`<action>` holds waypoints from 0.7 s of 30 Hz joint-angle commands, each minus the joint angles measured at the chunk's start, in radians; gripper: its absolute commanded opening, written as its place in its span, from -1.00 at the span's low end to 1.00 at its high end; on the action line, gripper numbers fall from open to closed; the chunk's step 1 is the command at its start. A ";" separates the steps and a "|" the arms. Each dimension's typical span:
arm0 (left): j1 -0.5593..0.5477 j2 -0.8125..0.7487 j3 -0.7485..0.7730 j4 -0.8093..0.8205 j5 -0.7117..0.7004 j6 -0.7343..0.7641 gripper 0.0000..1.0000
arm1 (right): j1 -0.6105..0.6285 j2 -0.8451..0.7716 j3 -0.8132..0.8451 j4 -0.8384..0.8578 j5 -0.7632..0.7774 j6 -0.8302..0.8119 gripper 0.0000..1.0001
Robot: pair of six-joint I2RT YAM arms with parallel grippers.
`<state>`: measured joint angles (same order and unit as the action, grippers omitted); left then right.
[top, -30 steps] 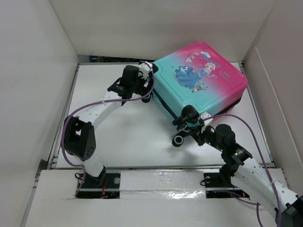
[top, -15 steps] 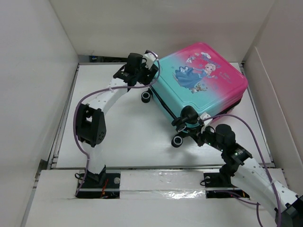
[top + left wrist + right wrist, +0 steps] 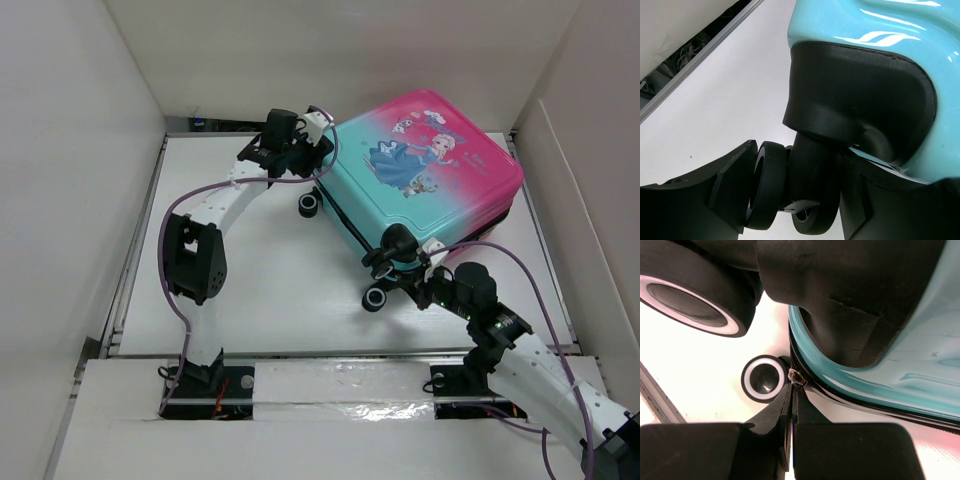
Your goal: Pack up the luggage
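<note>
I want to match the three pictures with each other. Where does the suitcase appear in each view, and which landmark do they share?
Top external: the suitcase lies flat at the upper right of the table.
Left wrist: its teal corner fills the upper right, above a black wheel.
Right wrist: its teal shell crosses the right half.
Shared landmark: the black wheel housing at a teal corner.

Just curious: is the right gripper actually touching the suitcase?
Touching. The right wrist view shows the right gripper closed, pinching something small, probably the zipper pull, at the suitcase seam.
</note>
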<state>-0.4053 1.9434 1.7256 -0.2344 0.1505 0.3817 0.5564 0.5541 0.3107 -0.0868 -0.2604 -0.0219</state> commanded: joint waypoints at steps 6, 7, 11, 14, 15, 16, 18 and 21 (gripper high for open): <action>0.013 -0.081 -0.153 0.105 -0.051 -0.079 -1.00 | 0.007 -0.010 0.071 0.187 -0.017 0.004 -1.00; 0.013 -0.096 -0.237 0.134 -0.052 -0.095 -1.00 | 0.007 -0.005 0.079 0.197 -0.010 0.002 -1.00; -0.007 -0.179 -0.438 0.286 -0.104 -0.238 -1.00 | -0.044 0.070 0.145 0.240 -0.010 -0.016 -1.00; -0.039 -0.268 -0.605 0.440 -0.100 -0.328 -1.00 | -0.151 0.131 0.226 0.262 -0.074 -0.023 -1.00; -0.040 -0.291 -0.642 0.469 -0.094 -0.375 -1.00 | -0.192 0.145 0.254 0.259 -0.103 -0.024 -1.00; -0.040 -0.335 -0.720 0.537 -0.080 -0.412 -1.00 | -0.237 0.158 0.283 0.242 -0.144 -0.029 -1.00; -0.040 -0.382 -0.797 0.599 -0.046 -0.473 -1.00 | -0.389 0.191 0.367 0.222 -0.253 -0.035 -1.00; -0.105 -0.451 -0.888 0.669 -0.052 -0.507 -1.00 | -0.577 0.236 0.445 0.202 -0.384 -0.007 -1.00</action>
<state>-0.4431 1.5261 0.9257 0.4870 0.0692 0.0101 0.1089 0.8097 0.5407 -0.2562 -0.4942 -0.0368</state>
